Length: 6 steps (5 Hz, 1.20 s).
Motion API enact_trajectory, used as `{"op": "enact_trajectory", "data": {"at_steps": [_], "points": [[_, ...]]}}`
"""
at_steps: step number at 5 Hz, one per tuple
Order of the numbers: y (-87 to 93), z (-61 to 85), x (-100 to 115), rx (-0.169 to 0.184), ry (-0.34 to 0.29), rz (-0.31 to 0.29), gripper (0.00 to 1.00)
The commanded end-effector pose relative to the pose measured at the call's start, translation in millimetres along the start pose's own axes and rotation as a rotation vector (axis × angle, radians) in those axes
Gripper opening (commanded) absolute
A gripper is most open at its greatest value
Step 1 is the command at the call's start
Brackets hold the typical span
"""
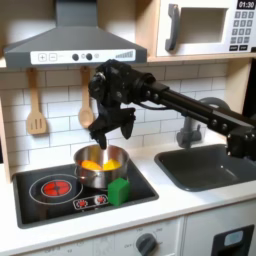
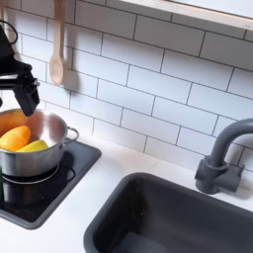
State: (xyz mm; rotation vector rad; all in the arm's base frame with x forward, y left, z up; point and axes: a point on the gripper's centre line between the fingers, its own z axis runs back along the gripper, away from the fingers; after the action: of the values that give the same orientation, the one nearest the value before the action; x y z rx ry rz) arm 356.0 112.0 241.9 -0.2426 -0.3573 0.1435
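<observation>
Green block (image 1: 119, 190): front edge of the stovetop (image 1: 50, 190), just before the pot. Steel pot (image 1: 100, 166): on the stovetop, holding orange and yellow pieces (image 2: 22, 140). Gripper (image 1: 106, 131): directly above the pot, fingers spread, holding nothing. Wooden spoon (image 2: 57, 44): on the tiled wall behind.

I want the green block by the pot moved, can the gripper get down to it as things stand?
Probably yes. The green block sits uncovered on the stovetop in front of the pot, and the gripper hangs just above, over the pot.
</observation>
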Motion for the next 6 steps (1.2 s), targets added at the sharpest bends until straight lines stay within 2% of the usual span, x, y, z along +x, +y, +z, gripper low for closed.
{"op": "enact_trajectory", "data": {"at_steps": [1,2,4,5,6], "points": [[0.0,0.0,0.0,0.000,0.000,0.000,1.00],[-3.2,2.4,-6.8,0.020,0.010,-0.011,1.00],[-4.2,-3.0,-27.9,-0.035,-0.006,0.022,1.00],[-1.3,-12.6,-37.6,-0.045,0.023,0.038,1.00],[14.7,-15.3,-44.4,-0.023,0.030,0.048,1.00]]}}
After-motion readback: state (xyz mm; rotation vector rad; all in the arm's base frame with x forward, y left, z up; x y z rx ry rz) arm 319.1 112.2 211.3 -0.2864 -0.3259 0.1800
